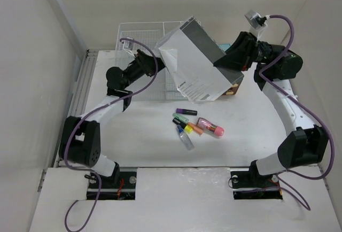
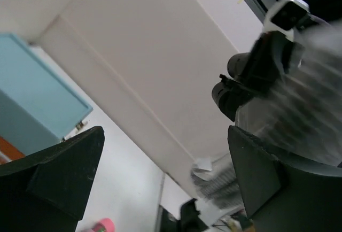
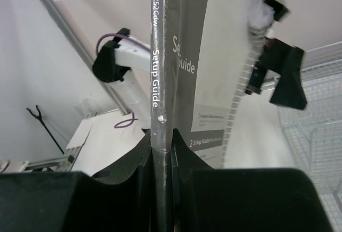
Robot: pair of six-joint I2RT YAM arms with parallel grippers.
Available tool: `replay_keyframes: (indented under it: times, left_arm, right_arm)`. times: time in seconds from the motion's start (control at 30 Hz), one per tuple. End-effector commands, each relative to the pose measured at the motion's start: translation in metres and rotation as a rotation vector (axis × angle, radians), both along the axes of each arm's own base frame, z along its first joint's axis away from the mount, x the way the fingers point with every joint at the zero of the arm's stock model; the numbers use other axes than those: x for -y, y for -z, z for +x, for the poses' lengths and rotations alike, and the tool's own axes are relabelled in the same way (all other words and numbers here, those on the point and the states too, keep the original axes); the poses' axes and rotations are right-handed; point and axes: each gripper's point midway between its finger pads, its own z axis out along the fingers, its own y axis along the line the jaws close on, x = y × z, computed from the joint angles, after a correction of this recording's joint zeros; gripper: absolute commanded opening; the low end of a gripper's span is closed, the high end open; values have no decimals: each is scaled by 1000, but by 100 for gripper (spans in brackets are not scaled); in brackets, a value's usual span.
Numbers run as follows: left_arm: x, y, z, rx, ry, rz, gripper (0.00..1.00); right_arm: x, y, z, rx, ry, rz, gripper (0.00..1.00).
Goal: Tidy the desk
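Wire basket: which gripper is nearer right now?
Left. The left gripper hangs open over the wire basket; the right gripper is beyond its right side, shut on the Setup Guide booklet.

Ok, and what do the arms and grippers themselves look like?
Both alike: the left arm and right arm have white links between bulky black joint housings. A purple cable loops along each. The left gripper and right gripper have matte black, wedge-shaped fingers. A small silver camera sits at the right wrist.
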Motion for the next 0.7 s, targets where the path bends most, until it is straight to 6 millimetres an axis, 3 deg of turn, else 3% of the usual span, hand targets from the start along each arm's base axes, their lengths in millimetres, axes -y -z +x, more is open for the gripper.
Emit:
replay_keyframes:
  times: [0.0, 0.07, 0.17, 0.3, 0.5, 0.67]
  left_arm:
    - [-22, -51, -78, 446, 202, -185, 100]
    - [-20, -38, -72, 411, 263, -183, 100]
    - [-14, -39, -78, 474, 279, -143, 100]
    - [-21, -69, -94, 593, 274, -146, 100]
    - [-29, -101, -119, 712, 286, -123, 100]
    - [-31, -113, -137, 807, 256, -82, 100]
  right_arm:
    - [2, -40, -37, 193, -11, 91, 0]
    - [4, -46, -45, 205, -18, 95, 0]
    - [4, -57, -59, 232, -44, 103, 0]
    - [6, -74, -70, 279, -46, 123, 0]
    - [14, -82, -51, 263, 9, 148, 0]
    - [27, -94, -33, 246, 76, 198, 0]
